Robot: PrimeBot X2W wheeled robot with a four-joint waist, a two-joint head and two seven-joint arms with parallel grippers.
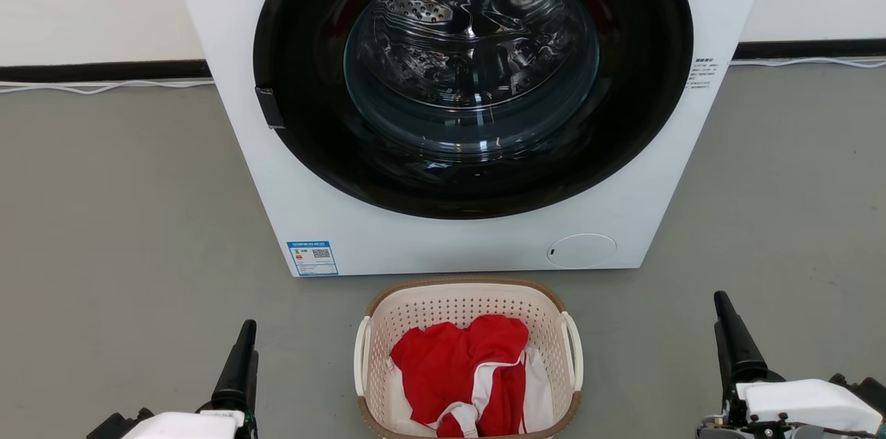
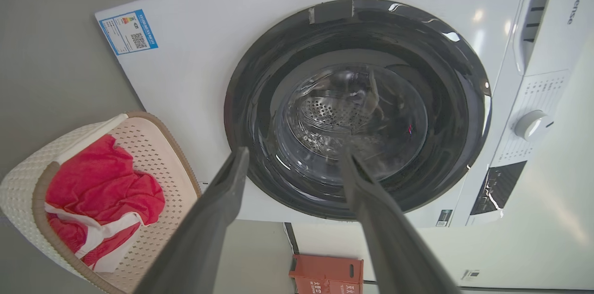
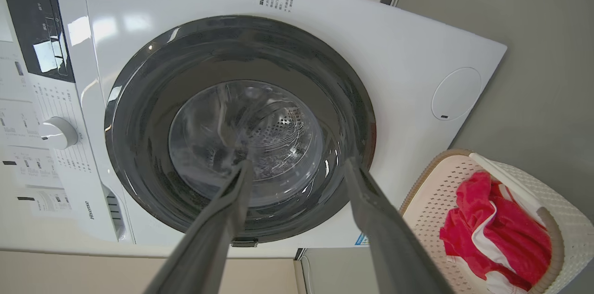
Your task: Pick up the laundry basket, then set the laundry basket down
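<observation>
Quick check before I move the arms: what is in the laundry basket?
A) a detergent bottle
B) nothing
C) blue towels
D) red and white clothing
D: red and white clothing lies inside the laundry basket, in front of the washing machine.

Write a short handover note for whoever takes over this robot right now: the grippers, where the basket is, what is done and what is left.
The left gripper is open and holds nothing; it is low on the robot's left, clear of the basket.
The right gripper is open and holds nothing; it is low on the robot's right, also clear.
The basket stands on the floor in front of the washing machine, between the two grippers, with red and white clothes inside.
Done: nothing yet; neither side handle is gripped.
Left: grip the basket, lift it, then set it down.
</observation>
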